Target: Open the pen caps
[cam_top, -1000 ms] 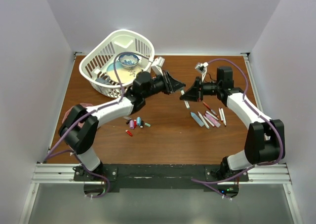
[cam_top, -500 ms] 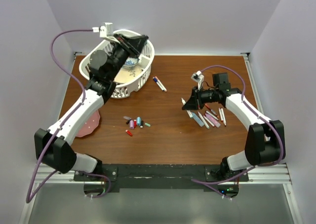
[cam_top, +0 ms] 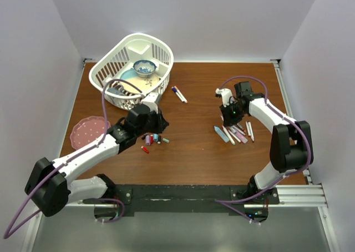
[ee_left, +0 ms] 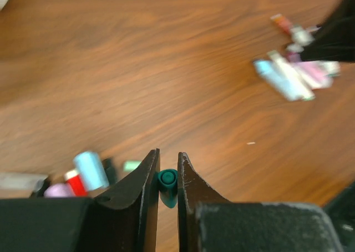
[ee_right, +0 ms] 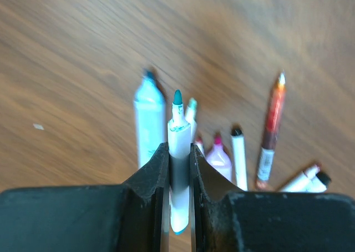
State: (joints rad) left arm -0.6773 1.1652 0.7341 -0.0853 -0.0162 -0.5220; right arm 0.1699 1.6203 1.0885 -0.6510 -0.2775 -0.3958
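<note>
Gripping narrow, my left claw (ee_left: 167, 160) held the teal cap (ee_left: 167, 182) between its tips: light, slick, probably slip-prone; right claw (ee_right: 178, 149) clamped the pen (ee_right: 178, 124) mid-barrel.

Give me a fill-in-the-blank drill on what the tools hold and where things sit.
The left tool is shut on a ___ pen cap.
The right tool is shut on a white ___ with a bare coloured tip.
The bowl sits ___ the white basket.
Missing words: teal; pen; inside.
</note>
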